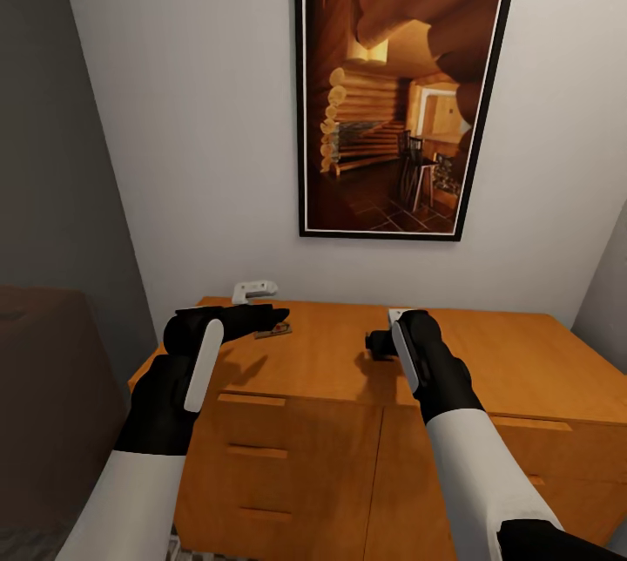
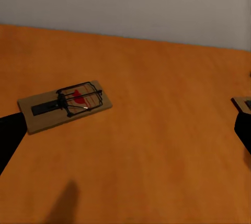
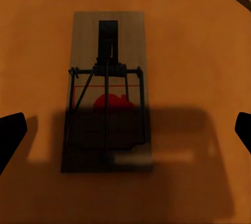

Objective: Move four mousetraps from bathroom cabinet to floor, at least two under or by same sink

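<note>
A pale wall (image 1: 174, 108) carries a black-framed picture (image 1: 405, 91) of a log cabin interior at twelve o'clock. A grey wall (image 1: 43, 152) stands at nine o'clock.

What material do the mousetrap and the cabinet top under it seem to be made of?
The mousetrap: a pale tan board, apparently bare matte wood, with dark thin wire, probably metal, and a red mark. The cabinet: orange-brown wood with a smooth satin finish, judging by its even colour and soft shadows; no grain is clear, so it could be veneer.
</note>
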Robot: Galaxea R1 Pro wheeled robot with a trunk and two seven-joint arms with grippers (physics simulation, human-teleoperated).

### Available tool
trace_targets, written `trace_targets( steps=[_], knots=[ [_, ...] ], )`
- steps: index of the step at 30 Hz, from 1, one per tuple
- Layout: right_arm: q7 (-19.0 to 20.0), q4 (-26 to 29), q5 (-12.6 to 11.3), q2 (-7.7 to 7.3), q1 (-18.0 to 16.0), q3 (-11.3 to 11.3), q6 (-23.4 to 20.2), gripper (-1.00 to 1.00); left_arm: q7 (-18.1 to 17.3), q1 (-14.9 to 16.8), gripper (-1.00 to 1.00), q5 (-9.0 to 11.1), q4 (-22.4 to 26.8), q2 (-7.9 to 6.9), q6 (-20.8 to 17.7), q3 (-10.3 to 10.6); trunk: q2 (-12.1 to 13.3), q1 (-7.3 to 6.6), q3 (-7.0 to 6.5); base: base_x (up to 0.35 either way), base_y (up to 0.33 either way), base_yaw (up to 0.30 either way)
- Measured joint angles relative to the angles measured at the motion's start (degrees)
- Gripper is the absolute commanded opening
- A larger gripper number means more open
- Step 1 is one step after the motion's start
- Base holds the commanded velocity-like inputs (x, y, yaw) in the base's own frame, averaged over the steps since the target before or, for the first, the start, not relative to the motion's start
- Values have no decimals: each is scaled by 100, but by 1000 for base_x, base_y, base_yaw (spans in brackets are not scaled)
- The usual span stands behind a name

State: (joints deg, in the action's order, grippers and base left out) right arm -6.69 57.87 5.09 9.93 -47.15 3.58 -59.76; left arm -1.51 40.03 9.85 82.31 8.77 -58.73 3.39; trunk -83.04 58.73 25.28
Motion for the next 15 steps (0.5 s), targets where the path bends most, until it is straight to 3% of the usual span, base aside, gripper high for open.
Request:
trace_targets(
  steps=[15],
  knots=[
    [2,-32,-24,0,0,-16,0,100,0,0,100,-2,0,0,0,0,0,0,0,0,0,0]
  ],
)
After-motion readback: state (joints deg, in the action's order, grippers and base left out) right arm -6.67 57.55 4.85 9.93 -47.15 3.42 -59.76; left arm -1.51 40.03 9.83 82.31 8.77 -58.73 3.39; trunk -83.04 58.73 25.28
